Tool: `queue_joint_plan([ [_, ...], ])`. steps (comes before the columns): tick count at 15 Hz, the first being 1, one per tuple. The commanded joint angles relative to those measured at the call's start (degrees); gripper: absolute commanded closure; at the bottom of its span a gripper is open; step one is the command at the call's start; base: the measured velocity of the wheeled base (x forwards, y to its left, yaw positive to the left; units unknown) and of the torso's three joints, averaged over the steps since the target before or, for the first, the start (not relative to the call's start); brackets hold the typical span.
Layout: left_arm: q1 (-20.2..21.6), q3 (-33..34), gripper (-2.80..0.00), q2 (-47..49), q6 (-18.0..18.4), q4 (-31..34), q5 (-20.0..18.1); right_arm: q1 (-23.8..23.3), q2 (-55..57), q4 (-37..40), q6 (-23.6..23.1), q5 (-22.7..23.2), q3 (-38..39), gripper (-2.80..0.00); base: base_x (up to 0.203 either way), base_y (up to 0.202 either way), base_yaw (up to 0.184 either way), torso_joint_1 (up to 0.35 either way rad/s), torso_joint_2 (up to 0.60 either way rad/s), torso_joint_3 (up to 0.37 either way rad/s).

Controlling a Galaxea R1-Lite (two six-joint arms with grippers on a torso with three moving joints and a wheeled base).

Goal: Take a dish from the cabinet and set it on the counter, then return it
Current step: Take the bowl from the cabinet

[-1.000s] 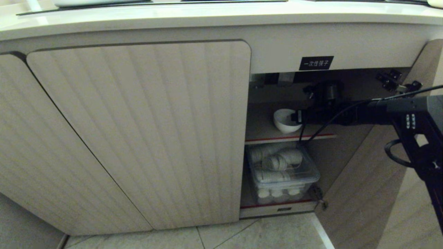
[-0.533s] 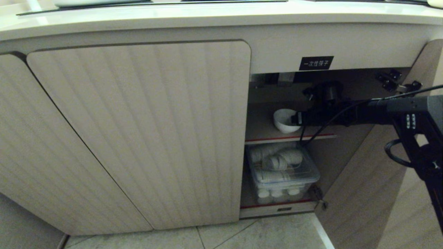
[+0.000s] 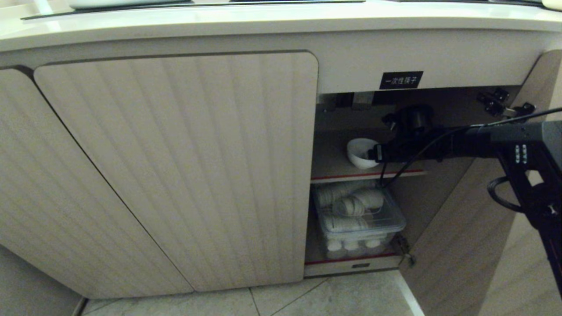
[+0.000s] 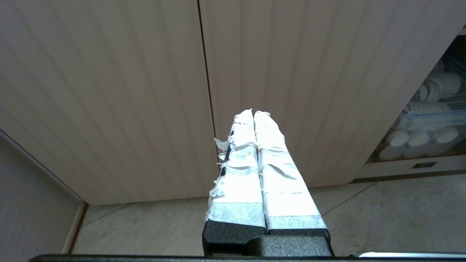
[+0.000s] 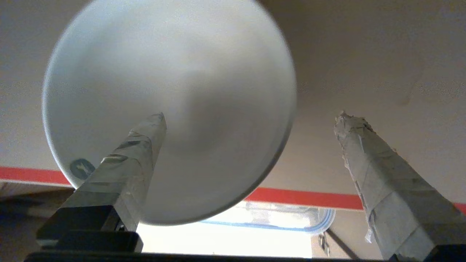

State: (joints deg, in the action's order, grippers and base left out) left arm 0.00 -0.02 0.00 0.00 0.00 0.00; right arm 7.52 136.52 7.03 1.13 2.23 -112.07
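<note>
Beige wood-grain fronts are filling most of the head view: the cabinet [image 3: 175, 166] is standing under the long desk [image 3: 281, 22], its ribbed left door shut and its right door [image 3: 465, 245] swinging wide open onto pale floor tiles [image 3: 333, 298]. A small black label [image 3: 401, 80] with white characters is sitting on the panel above the open bay. Inside, two red-edged shelves are showing. On the lower shelf a clear plastic bin [image 3: 360, 219] is holding stacked white cups. On the upper shelf [image 3: 333, 164] the bowl [image 3: 361, 153] is resting, small, white and round, near the front edge.

From the right, the dark right arm [image 3: 505, 140] is reaching level into the upper bay, with the right claw [image 3: 375, 152] right at the bowl's near side. In the right wrist view the claw's two taped fingers [image 5: 142, 145] are standing wide apart; one finger is lying in front of the bowl [image 5: 167, 91] and the other is well off to its side, so the claw is straddling the rim without clamping it.

Down low, the left claw [image 4: 253, 113] is hanging in front of the shut doors, its taped fingers pressed together on nothing.
</note>
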Motion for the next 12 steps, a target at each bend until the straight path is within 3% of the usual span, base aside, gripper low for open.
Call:
queue_joint_plan([
  [1, 0.0, 0.0, 0.0, 0.0, 0.0, 0.0, -0.1, 0.0, 0.1, 0.4, 0.0, 0.1, 0.0, -2.8, 0.0, 0.0, 0.0, 0.0, 0.0, 0.0],
  [12, 0.0, -0.1, 0.0, 0.0, 0.0, 0.0, 0.0, -0.1, 0.1, 1.2, -0.1, 1.5, -0.8, -2.8, 0.0, 0.0, 0.0, 0.0, 0.0, 0.0],
])
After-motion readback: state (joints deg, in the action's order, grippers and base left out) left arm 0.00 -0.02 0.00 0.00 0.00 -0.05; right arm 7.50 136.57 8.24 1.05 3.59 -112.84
